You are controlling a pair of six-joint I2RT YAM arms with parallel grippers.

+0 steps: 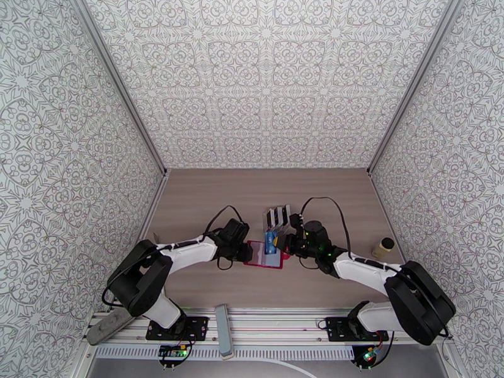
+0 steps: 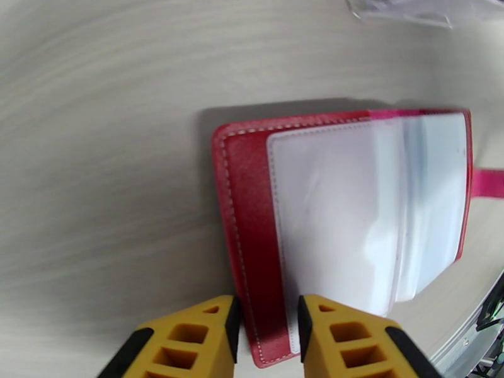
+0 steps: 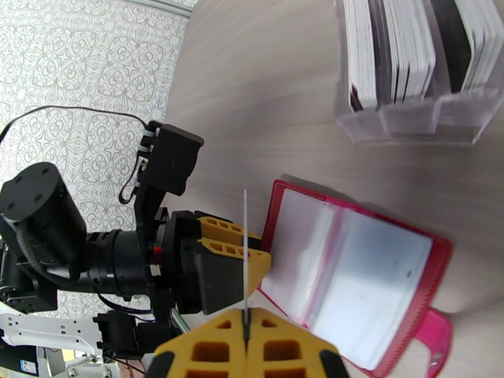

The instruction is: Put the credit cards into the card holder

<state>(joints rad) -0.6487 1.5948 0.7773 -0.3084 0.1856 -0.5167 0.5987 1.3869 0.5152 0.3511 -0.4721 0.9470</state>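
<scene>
From above, the card holder (image 1: 259,257) lies open on the surface (image 1: 201,203), with the left tool (image 1: 244,252) and right tool (image 1: 281,246) at opposite edges. Left wrist: the left tool (image 2: 268,341) stands narrowly parted astride the card holder's near corner (gripping or not, I cannot tell). Right wrist: the right tool (image 3: 246,319) is pressed together on an edge-on credit card (image 3: 244,240), just beside the card holder.

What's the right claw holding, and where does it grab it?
A credit card, seen edge-on, pinched at one end by the shut right gripper.
</scene>
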